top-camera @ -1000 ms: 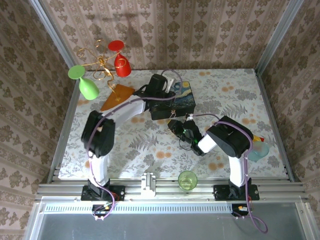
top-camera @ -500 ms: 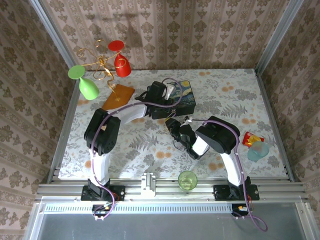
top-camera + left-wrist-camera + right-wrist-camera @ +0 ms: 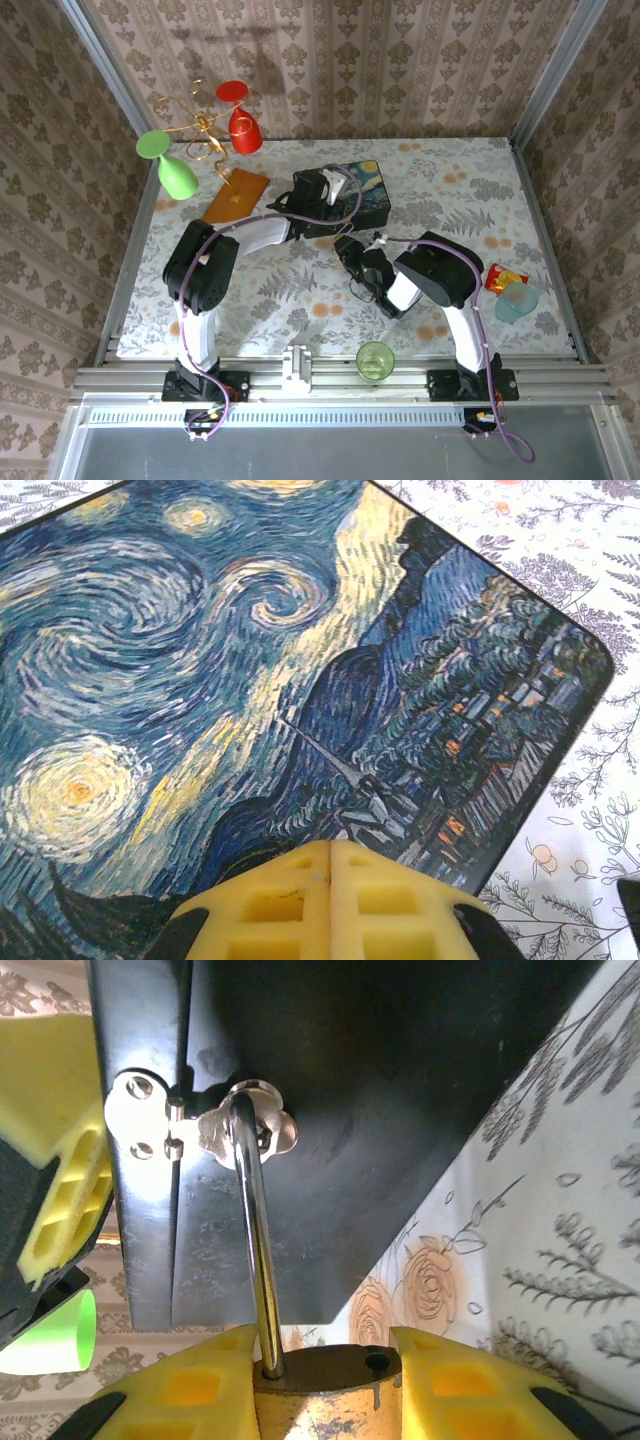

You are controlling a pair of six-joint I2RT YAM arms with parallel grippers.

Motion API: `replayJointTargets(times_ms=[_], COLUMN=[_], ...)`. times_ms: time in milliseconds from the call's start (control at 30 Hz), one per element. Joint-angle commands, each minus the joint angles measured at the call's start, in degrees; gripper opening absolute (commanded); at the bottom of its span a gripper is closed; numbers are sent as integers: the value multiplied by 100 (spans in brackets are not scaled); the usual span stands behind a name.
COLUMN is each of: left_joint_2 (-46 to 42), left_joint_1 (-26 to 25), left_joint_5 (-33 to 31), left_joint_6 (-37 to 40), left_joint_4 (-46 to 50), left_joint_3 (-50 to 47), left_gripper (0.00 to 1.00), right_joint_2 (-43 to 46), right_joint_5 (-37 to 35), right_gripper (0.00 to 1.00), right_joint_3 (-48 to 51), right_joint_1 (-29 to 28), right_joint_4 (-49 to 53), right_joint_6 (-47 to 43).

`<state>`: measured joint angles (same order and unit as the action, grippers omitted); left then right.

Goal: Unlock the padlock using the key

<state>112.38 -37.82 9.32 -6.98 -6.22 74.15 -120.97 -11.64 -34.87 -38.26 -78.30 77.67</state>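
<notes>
The brass padlock (image 3: 320, 1400) sits between my right gripper's (image 3: 320, 1345) yellow fingers, which are shut on its body. Its silvery shackle (image 3: 255, 1240) runs up through the metal clasp (image 3: 200, 1125) on the black front of the painted box (image 3: 352, 195). One shackle hole (image 3: 376, 1361) in the padlock's top stands empty. My left gripper (image 3: 330, 845) is shut with nothing between its fingers, low over the box's starry-night lid (image 3: 250, 650); one of its fingers (image 3: 60, 1210) shows at the lid side. The key is out of view.
A green cup (image 3: 375, 360) stands near the front edge. An orange card (image 3: 235, 195) and a wire stand with green (image 3: 175, 170) and red (image 3: 240, 125) glasses are at the back left. A red packet (image 3: 505, 278) and pale blue cup (image 3: 518, 300) are at the right.
My left gripper has closed fully and shifted slightly over the lid. The right arm swung a little left toward the box front, still holding the padlock.
</notes>
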Motion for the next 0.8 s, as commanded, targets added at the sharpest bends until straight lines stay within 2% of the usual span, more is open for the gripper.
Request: replayJointTargets(times_ms=[0, 100, 167, 433, 533, 667, 767], left_joint_2=[244, 190, 157, 52, 73, 48, -1], left_joint_1=[-41, -41, -41, -41, -63, -84, -85], left_joint_5=[114, 101, 106, 172, 238, 193, 201], left_joint_6=[74, 53, 67, 61, 103, 109, 109], left_joint_4=[1253, 1246, 1212, 1158, 1151, 1128, 1001], left_joint_3=[-586, -649, -683, -720, -686, -745, -874], left_gripper=[0, 0, 0, 0, 0, 0, 0], right_joint_2=[173, 223, 181, 68, 152, 7, 17], right_joint_5=[-462, -575, -374, -162, -588, -729, -393], right_gripper=[0, 0, 0, 0, 0, 0, 0], right_joint_3=[279, 505, 363, 5, 182, 178, -10], right_joint_1=[338, 467, 480, 28, -81, 303, 489], right_joint_4=[355, 349, 353, 375, 452, 336, 321], right_joint_6=[-312, -228, -262, -472, -387, -504, -779])
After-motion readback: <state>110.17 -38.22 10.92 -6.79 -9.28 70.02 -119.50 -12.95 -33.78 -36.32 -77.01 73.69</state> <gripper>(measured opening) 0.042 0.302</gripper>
